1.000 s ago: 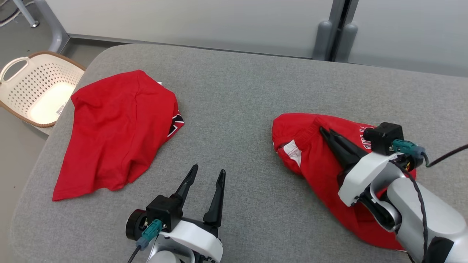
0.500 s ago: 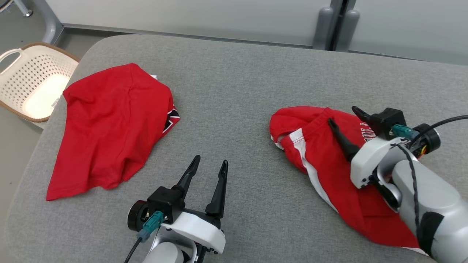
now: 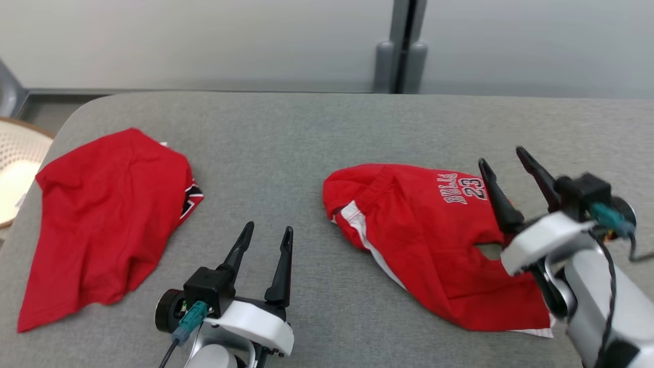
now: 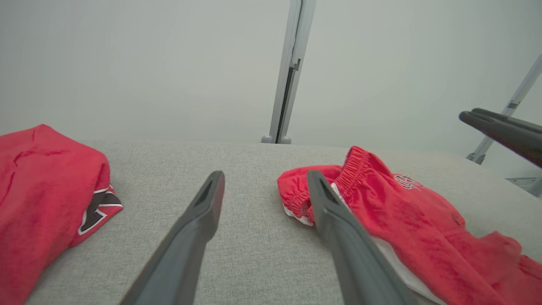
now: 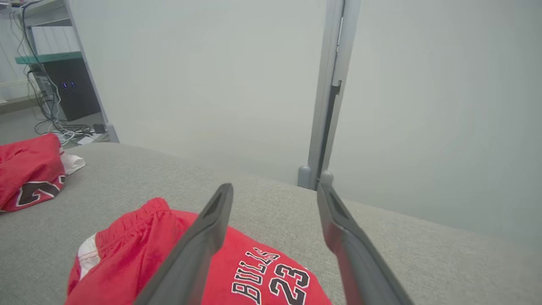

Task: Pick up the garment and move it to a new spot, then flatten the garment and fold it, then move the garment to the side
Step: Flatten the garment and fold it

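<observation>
A pair of red basketball shorts (image 3: 434,240) lies rumpled on the right half of the grey padded tabletop (image 3: 306,128), waistband toward the middle and legs trailing toward the robot. It appears to be set at its new spot, with flattening and folding not yet done. The right claw (image 3: 500,157) hovers at the shorts' right edge with its two dark fingers spread wide and nothing between them. The left claw (image 3: 269,228) waits near the front edge, equally wide open and empty, pointing at the bare cloth between the shorts and a second red garment (image 3: 102,220) that lies well apart on the left. That placing suggests both arms stand ready to take the fabric's edges. The head view takes in the whole layout, plus the rim of a pale laundry basket (image 3: 15,168) beyond the tabletop's left side. The left wrist view shows the gathered elastic waistband (image 4: 355,163) standing up in a ridge. The right wrist view makes the "BULLS 23" lettering (image 5: 271,275) plain and catches a dark computer case (image 5: 72,91) in the far corner.
</observation>
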Available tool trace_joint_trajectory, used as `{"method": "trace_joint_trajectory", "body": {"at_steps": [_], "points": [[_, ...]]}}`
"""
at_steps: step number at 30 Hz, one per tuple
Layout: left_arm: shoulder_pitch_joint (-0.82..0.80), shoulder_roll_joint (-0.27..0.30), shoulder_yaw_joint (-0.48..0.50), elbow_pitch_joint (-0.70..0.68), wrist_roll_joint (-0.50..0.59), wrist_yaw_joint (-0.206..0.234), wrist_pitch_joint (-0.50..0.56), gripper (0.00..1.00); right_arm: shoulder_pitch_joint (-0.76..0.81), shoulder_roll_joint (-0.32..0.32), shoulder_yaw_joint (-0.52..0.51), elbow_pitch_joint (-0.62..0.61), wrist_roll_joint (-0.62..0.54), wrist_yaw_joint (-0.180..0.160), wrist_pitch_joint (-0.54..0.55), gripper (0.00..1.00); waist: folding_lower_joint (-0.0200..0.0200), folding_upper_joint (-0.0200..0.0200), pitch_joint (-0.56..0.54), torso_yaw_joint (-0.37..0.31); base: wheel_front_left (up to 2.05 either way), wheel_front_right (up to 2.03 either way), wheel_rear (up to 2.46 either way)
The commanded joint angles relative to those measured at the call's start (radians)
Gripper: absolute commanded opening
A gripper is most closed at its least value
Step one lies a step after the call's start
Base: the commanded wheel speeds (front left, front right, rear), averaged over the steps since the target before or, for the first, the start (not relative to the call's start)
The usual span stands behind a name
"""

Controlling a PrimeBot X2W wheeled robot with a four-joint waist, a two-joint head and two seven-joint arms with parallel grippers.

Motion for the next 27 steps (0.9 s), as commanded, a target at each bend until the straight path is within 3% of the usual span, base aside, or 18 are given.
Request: {"method": "trace_joint_trajectory", "body": {"at_steps": [1,6,13,20,27], "points": [[0.021,0.004,0.015,-0.001,0.01,-0.008,-0.002,1.0,0.095,0.009,-0.072,-0.086,-0.041,0.0,-0.005,1.0,0.0,0.0,-0.041,-0.049,0.0,0.0,0.0],[0.043,0.004,0.041,-0.009,0.012,-0.013,-0.002,1.0,0.326,0.051,-0.192,-0.288,-0.126,0.0,-0.006,1.0,0.0,0.0,-0.064,-0.094,0.0,0.0,0.0],[0.061,0.004,0.061,-0.015,0.015,-0.016,-0.002,1.0,0.522,0.117,-0.215,-0.436,-0.164,0.0,-0.006,1.0,0.0,0.0,-0.079,-0.13,0.0,0.0,0.0],[0.071,0.004,0.053,-0.016,0.012,-0.021,-0.002,1.0,0.587,0.129,-0.166,-0.456,-0.181,0.0,-0.006,1.0,0.0,0.0,-0.086,-0.131,0.0,0.0,0.0],[0.055,0.004,0.039,-0.017,0.009,-0.022,-0.002,1.0,0.548,0.102,-0.076,-0.387,-0.175,0.0,0.012,1.0,0.0,0.0,-0.061,-0.097,0.0,0.0,0.0]]}}
